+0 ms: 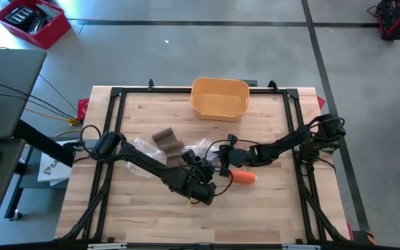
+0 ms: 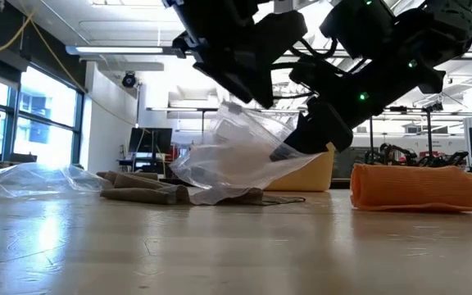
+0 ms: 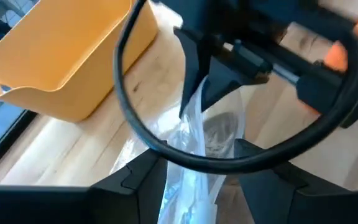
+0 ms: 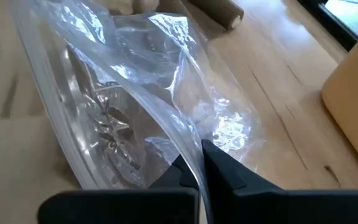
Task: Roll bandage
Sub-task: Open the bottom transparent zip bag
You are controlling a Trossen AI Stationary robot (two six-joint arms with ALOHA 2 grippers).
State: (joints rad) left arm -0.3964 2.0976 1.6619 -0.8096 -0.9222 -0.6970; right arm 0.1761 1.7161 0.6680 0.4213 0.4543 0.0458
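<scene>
Crinkled clear bag (image 4: 123, 106), perhaps empty, right hand (image 4: 197, 165) pinching

Glossy clear plastic bag (image 4: 123, 106), woven orange bandage (image 2: 418, 188), wood table (image 1: 269, 208).

No text, label, brand or number can be read anywhere (any print there may be is too small).

The bench (image 1: 137, 208) is pale wood with grain lines; the basin (image 1: 219, 97) is yellow-orange; the rolled bandage (image 2: 417, 188) is bright orange; the plastic bag (image 4: 123, 106) is clear and glinting; the folded bandages (image 1: 167, 140) are brown.
</scene>
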